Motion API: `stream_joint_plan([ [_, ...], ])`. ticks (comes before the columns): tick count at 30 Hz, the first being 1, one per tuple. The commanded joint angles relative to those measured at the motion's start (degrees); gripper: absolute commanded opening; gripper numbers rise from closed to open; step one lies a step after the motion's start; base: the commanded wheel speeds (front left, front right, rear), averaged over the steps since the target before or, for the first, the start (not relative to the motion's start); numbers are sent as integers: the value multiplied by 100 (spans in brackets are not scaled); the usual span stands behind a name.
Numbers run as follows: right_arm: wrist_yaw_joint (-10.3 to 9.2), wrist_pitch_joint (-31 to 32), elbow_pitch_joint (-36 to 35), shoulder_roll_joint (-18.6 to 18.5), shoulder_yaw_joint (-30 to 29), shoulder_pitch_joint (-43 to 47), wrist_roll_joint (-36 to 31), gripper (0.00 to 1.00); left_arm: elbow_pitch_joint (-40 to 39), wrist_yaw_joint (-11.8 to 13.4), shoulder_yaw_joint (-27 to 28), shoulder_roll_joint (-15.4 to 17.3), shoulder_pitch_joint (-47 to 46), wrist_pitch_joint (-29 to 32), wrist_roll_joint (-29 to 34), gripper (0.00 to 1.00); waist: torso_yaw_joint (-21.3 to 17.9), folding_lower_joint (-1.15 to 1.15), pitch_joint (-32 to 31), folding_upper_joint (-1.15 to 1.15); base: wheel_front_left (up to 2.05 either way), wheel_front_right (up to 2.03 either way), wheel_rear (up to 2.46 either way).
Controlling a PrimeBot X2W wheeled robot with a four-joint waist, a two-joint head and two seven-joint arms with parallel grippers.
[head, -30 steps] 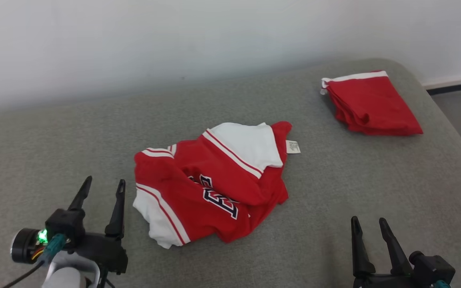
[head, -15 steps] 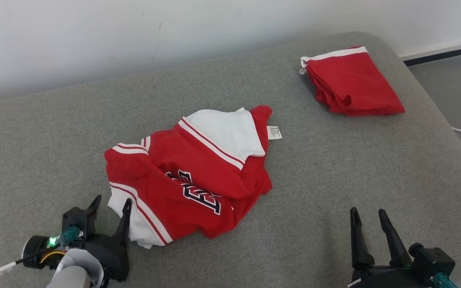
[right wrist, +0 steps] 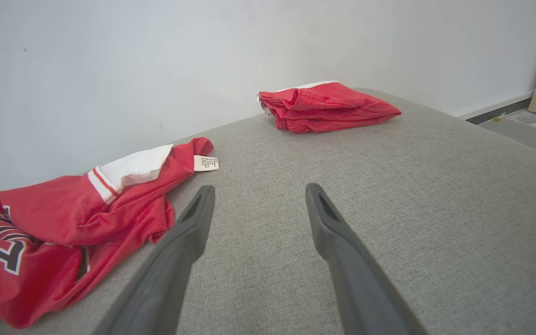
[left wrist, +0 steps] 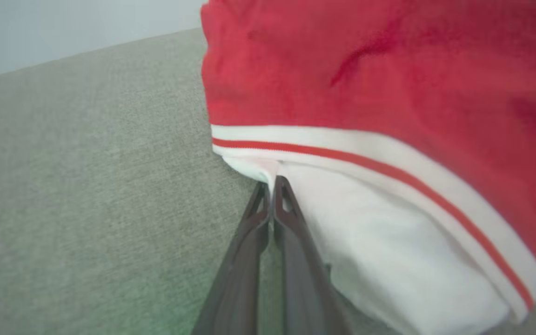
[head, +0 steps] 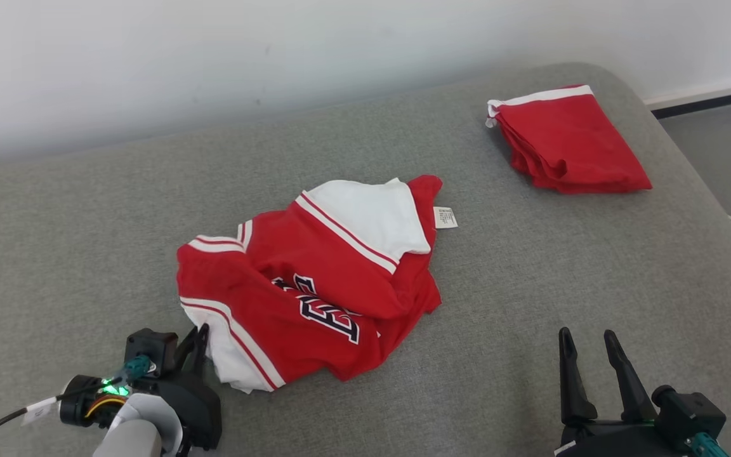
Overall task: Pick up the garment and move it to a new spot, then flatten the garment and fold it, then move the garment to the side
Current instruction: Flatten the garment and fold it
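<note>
We see one crumpled red garment (head: 315, 298) w/ white panels, red-and-white stripe trim & dark block lettering. It lies near the ctr of a grey cushion (head: 530, 285), a bit left of middle in the head view. One small white label (head: 445, 218) sticks out at its far right edge.

At the garment's near-left corner, the L gripper (left wrist: 272, 182) has its two dark fingers pressed together. Their tips nip the white hem just below the stripe trim, and the cloth rests on the cushion. The R gripper (head: 587, 332) sits at the front right, well apart from the garment, fingers spread apart over bare cushion.

Count: 2 red cloth items, 2 grippers, 1 label. The 2nd cloth item, a folded red piece (head: 568, 143) w/ a white band along its far edge, lies at the cushion's far right corner, well apart from the garment. A pale wall (head: 213, 63) runs behind, and grey floor (head: 721, 139) shows at far right.
</note>
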Motion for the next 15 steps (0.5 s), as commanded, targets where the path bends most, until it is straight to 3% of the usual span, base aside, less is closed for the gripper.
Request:
stream_joint_plan([
  [1, -15, -25, -18, 13, -26, 71, -33, 100, -38, 11, 42, 31, -24, -49, -68, 0, 114, 0, -103, 0, 0, 0, 0],
  [5, -15, -25, -39, 12, -102, 198, -4, 100, -587, 117, 278, -2, 184, -84, -140, 0, 401, 0, -272, 0, 0, 0, 0],
  [15, -15, -25, -11, 13, -77, 414, 145, 100, -2526, 577, 542, 31, 1877, -75, -23, 0, 1348, 0, -585, 0, 0, 0, 0],
])
